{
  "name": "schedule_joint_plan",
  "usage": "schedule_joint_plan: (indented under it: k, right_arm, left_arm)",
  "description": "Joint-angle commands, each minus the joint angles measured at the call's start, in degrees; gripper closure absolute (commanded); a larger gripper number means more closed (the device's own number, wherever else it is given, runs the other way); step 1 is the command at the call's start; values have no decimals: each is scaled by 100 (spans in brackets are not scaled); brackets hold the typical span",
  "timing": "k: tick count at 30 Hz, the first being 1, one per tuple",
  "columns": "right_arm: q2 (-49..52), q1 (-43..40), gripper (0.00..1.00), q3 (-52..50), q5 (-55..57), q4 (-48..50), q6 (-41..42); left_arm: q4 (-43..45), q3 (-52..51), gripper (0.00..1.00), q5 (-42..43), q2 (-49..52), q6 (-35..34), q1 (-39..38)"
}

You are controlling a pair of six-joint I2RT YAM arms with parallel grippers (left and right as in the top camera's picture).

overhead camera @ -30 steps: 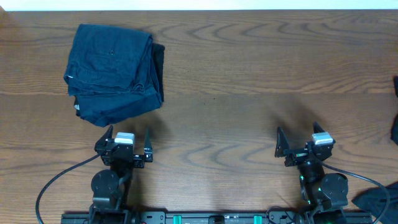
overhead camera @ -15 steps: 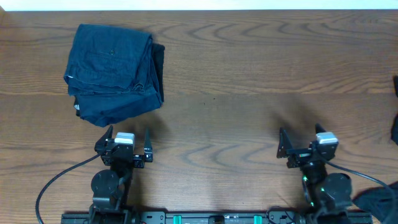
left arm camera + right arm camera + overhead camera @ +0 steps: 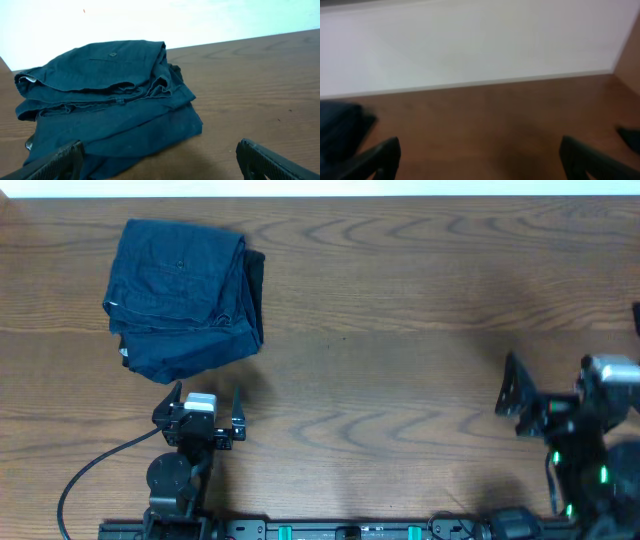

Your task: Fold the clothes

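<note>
Denim-like dark blue garments lie folded in a pile (image 3: 183,295) on the brown wooden counter (image 3: 400,280), and everything else is placed from that pile. The left gripper (image 3: 208,394) sits just on the near side of the pile, towards the robot's base, apart from the cloth. Its jaws stand wide and hold nothing. In the left wrist view the pile (image 3: 107,100) fills the space ahead, its layers stacked unevenly and a lighter hem showing at one end. The left gripper (image 3: 160,167) shows there only as two dark fingertips at the bottom corners, cloth and bare wood between them. The right gripper (image 3: 560,395) is well apart from the pile, far across the counter near its opposite edge, and it is blurred from overhead. The right wrist view is soft too. It shows the right gripper (image 3: 480,167) with its jaws spread wide over bare wood and empty. Of the black T-shirt (image 3: 636,318) only a dark sliver shows, at the counter edge farthest from the pile. A similar dark scrap (image 3: 630,136) sits at the side of the right wrist view, too small to tell its lie or its folds.
</note>
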Motion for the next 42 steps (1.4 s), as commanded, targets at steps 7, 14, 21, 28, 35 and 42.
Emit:
schedule_joint_plan:
  k: [7,14,21,28,35,42]
  right_arm:
    - [2575,-503,1,1843,931,-1193,37]
    - [4100,-1923,1,2168,260,-1467,39]
    - [5145,-3224,1,2166,-326,-1246,111]
    - [5855,-4148,38,2166,-551,-881,107]
    - [6561,-4986,61,2164,-542,-599,116]
    - [7578,-5506,60,2164,-597,-398,214]
  left_arm:
    - [-57,-162,2,-90,17,76,-24]
    - [-57,-162,2,-90,17,76,-24]
    - [-57,-162,2,-90,17,76,-24]
    - [-57,-162,2,-90,17,76,-24]
    - [-59,-162,2,-90,17,76,-24]
    - [-57,-162,2,-90,17,76,-24]
